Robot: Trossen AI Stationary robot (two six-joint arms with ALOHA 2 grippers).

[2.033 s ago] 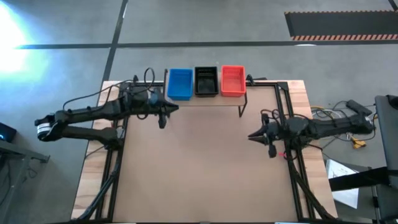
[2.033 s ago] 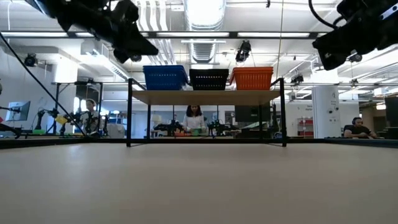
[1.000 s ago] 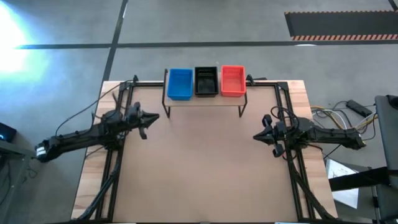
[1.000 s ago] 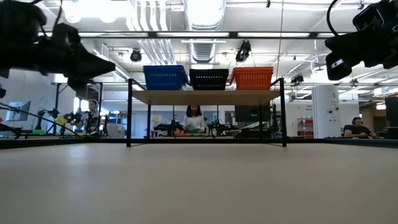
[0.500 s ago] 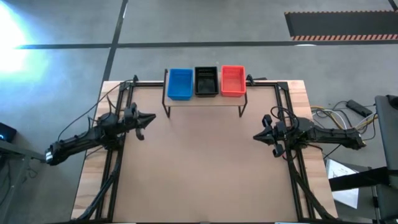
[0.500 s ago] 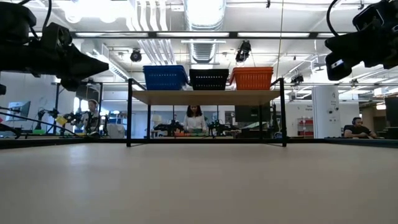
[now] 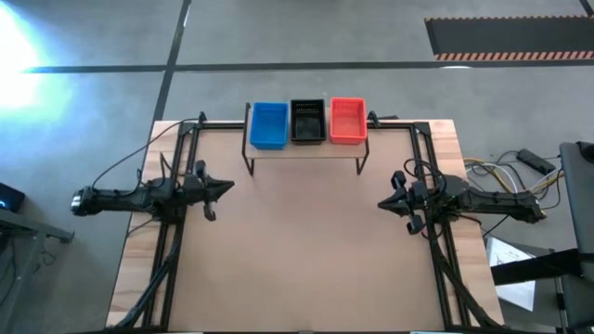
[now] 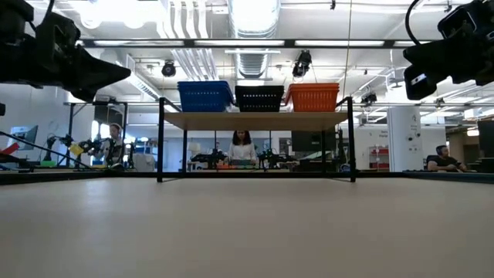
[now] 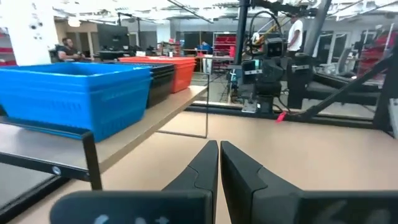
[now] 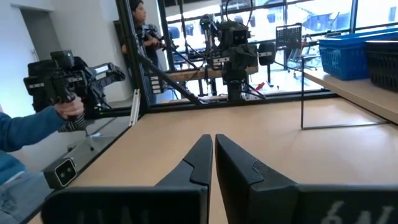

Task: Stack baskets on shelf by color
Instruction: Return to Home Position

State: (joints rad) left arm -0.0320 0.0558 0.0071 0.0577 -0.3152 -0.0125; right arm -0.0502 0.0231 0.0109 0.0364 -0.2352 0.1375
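Blue baskets (image 7: 269, 124), black baskets (image 7: 308, 121) and orange-red baskets (image 7: 348, 120) stand side by side, bases on the plank of the shelf (image 7: 302, 150) at the table's far edge. How many nest in each colour I cannot tell. The low view shows the blue baskets (image 8: 205, 96), black baskets (image 8: 258, 98) and orange-red baskets (image 8: 313, 96) on the shelf (image 8: 255, 120). My left gripper (image 7: 229, 186) hovers shut, near-left of the shelf. Its wrist view shows it (image 9: 219, 145) facing across bare table, with the blue baskets (image 9: 74, 93) off to the left. My right gripper (image 7: 381, 203) hovers shut, near-right of the shelf, and its wrist view shows it (image 10: 213, 138) over bare table.
Black rails (image 7: 432, 186) run along the table's left and right sides under both arms. The brown tabletop (image 7: 297, 250) spreads between the grippers and toward the near edge. Beyond the table, a person's hand (image 10: 65, 109) holds a dark device, and people stand in the room behind (image 8: 241, 147).
My left arm has swung round toward the table's left edge and now lies level, pointing right. Its gripper has shifted a little toward the near edge, away from the shelf, and stayed shut. The baskets have not moved.
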